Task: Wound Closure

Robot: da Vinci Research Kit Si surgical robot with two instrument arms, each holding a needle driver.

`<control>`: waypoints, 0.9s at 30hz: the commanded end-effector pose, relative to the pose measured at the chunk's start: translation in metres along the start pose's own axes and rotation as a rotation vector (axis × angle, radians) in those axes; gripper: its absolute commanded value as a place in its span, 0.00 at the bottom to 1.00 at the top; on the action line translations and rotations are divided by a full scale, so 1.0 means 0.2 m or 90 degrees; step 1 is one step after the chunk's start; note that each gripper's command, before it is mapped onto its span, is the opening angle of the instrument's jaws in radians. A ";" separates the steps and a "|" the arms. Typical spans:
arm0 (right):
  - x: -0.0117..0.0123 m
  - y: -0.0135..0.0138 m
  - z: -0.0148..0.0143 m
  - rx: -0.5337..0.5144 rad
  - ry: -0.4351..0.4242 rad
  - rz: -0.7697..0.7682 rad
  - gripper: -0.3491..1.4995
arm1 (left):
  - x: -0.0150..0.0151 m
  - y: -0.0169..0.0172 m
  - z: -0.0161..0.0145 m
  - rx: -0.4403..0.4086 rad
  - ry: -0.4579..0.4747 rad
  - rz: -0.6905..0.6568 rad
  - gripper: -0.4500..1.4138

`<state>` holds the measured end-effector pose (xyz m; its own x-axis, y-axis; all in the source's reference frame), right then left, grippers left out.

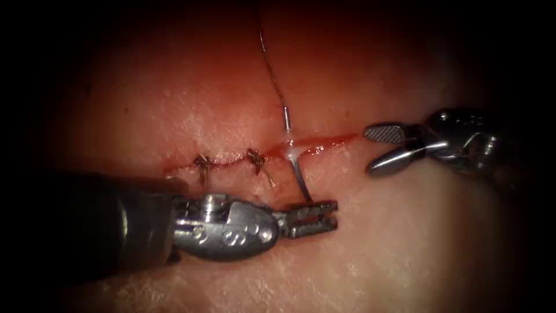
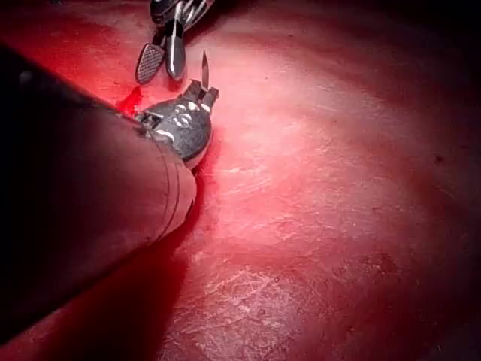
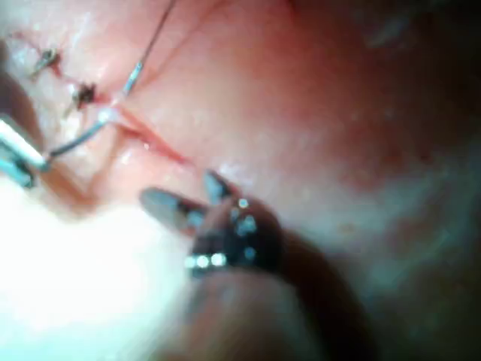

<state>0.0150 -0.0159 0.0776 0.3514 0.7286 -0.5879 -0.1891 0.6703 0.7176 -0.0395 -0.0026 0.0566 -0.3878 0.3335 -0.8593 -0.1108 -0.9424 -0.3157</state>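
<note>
I have the left tool below the cut, lying across the tissue from the left edge toward the middle. Its jaws are clenched on the needle close to the pointed end; in the left wrist view the sharp tip stands up just past the jaws of this tool. From the jaws the needle curves up to the cut and passes through the tissue there, where a pale wet spot sits on the wound line. The swaged end emerges on the upper side of the cut, and the thread runs from it toward the top edge of the tissue.

My right tool sits at the right end of the cut, just apart from the needle. Its jaws are released and spread, holding nothing.

Two tied stitches cross the cut to the left of the needle. Red fluid lines the open part of the cut.
</note>
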 end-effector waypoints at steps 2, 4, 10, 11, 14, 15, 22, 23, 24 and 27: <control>-0.002 0.000 0.004 0.001 0.000 0.000 0.86 | -0.001 0.003 0.004 -0.015 0.007 -0.026 0.00; -0.003 -0.001 0.004 0.004 -0.001 0.000 0.86 | 0.003 0.010 0.003 -0.066 0.023 -0.096 0.00; -0.002 -0.005 0.003 0.019 -0.004 0.009 0.86 | 0.018 0.019 -0.003 -0.144 0.049 -0.155 0.00; -0.002 -0.005 0.003 0.019 -0.004 0.009 0.86 | 0.018 0.019 -0.003 -0.144 0.049 -0.155 0.00; 0.001 -0.008 0.000 0.031 0.003 0.041 0.92 | 0.035 0.022 -0.010 -0.159 0.061 -0.124 0.00; 0.002 -0.009 -0.001 0.038 0.002 0.057 0.93 | 0.039 0.022 -0.011 -0.152 0.063 -0.105 0.00; 0.016 -0.028 -0.011 0.111 0.015 0.217 0.84 | 0.062 0.008 -0.025 -0.089 0.059 0.039 0.00; 0.018 -0.030 -0.012 0.113 0.014 0.220 0.84 | 0.063 0.004 -0.027 -0.079 0.056 0.053 0.00; 0.021 -0.033 -0.013 0.115 0.014 0.224 0.84 | 0.063 0.001 -0.028 -0.070 0.052 0.060 0.00; 0.026 -0.037 -0.015 0.119 0.016 0.204 0.84 | 0.063 -0.010 -0.031 -0.046 0.045 0.082 0.00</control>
<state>0.0147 -0.0160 0.0674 0.2747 0.8950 -0.3515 -0.1129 0.3930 0.9126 -0.0379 0.0043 0.0433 -0.3285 0.2075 -0.9214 -0.0046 -0.9759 -0.2181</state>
